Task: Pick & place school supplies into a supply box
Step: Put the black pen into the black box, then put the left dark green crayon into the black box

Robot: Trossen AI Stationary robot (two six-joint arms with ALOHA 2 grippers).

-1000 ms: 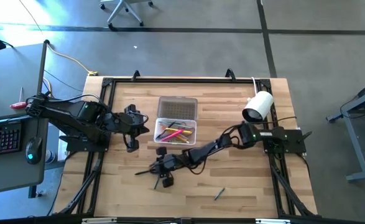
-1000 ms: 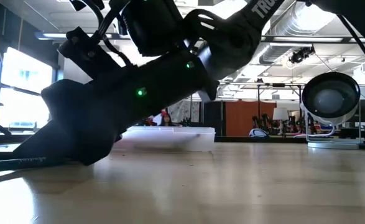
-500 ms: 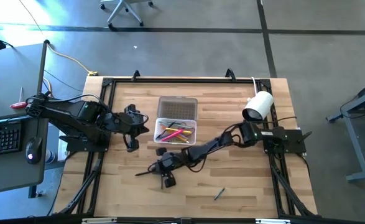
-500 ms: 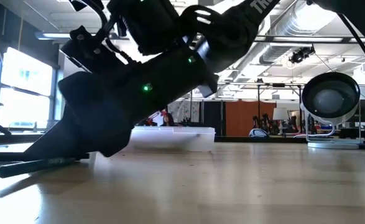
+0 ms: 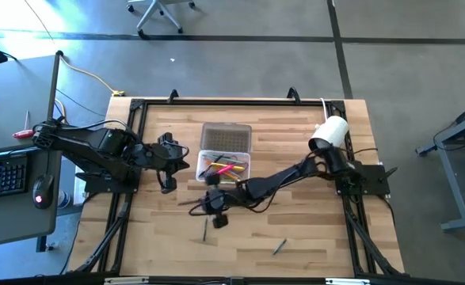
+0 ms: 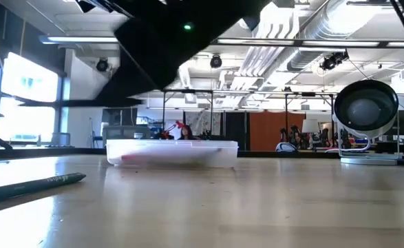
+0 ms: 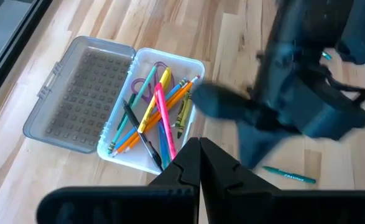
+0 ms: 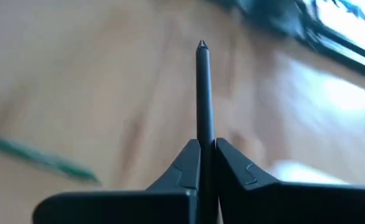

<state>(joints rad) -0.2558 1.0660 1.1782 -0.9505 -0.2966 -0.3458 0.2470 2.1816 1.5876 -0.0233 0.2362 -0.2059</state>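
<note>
I observe the right end effector (image 5: 203, 207) raised above the pale wooden slatted worktop (image 5: 311, 229), just in front of the small clear plastic supply box (image 5: 224, 167). Its two dark fingers (image 8: 185, 163) are pressed together on a thin black pen (image 8: 203, 93), which projects straight out beyond the fingertips in the right wrist view. In the high view the pen shows as a dark sliver at the left of the end effector.

The supply box sits near the centre of the worktop, with its hinged translucent grey textured lid (image 7: 76, 93) folded open and lying flat on the far side. Inside lie the collected school supplies (image 7: 154, 115): orange, yellow, pink, green, light blue and black pens and pencils, with purple scissor handles at one end.

Two items lie loose on the worktop: a dark green marker (image 5: 205, 229) just in front of the right end effector, and a small dark pen (image 5: 280, 247) nearer the front edge, well apart from the box.

The left end effector (image 5: 167, 181) hangs to the left of the box; its fingers (image 7: 216, 168) are closed together and I see nothing between them.

A white cylindrical lamp (image 5: 329, 135) stands at the worktop's right rear.
</note>
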